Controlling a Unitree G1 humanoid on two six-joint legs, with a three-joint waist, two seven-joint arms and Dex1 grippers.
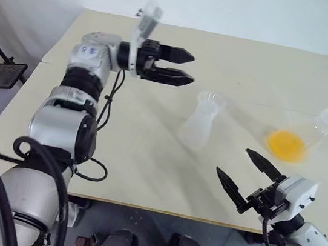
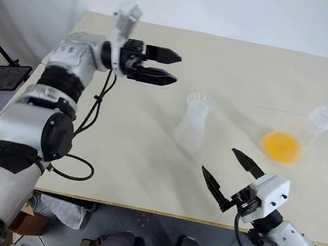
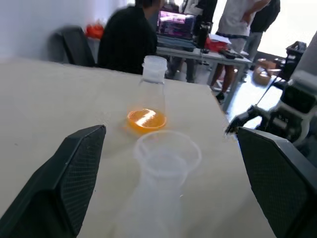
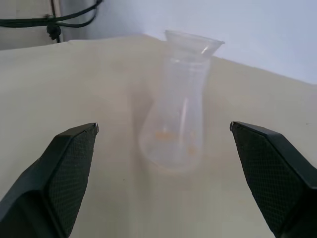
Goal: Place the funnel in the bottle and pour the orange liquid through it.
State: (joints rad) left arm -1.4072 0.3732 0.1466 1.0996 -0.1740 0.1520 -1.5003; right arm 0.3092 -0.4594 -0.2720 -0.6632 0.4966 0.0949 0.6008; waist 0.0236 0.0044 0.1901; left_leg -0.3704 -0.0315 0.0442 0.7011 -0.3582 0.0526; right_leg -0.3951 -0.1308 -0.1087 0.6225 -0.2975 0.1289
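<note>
Since the funnel already sits in the neck, treat the pour as the step in hand.
Funnel (image 1: 211, 99): seated in the mouth of the bottle (image 1: 199, 128), rim flared just above the neck; it appears level, though the clear plastic makes that hard to confirm.
Bottle: upright on the table (image 1: 147, 157), ahead of the right gripper (image 1: 245, 174) and beyond the tips of the left gripper (image 1: 187, 66).
Orange liquid (image 1: 286, 145): pooled in the base of the second flask (image 1: 309, 134), which stands past the right gripper, well apart from the bottle.
Left gripper: fingers spread wide, holding nothing, hanging above the table and pointing across toward the bottle.
Right gripper: fingers fully spread, empty, near the table's front edge between bottle and flask.
Your approach: take the flask with the right gripper low on its neck, where the wall is narrow.
Your pour: bring its lip directly over the funnel and tilt slowly.
Risk: a nudge may tip the light bottle or unseat the funnel.
</note>
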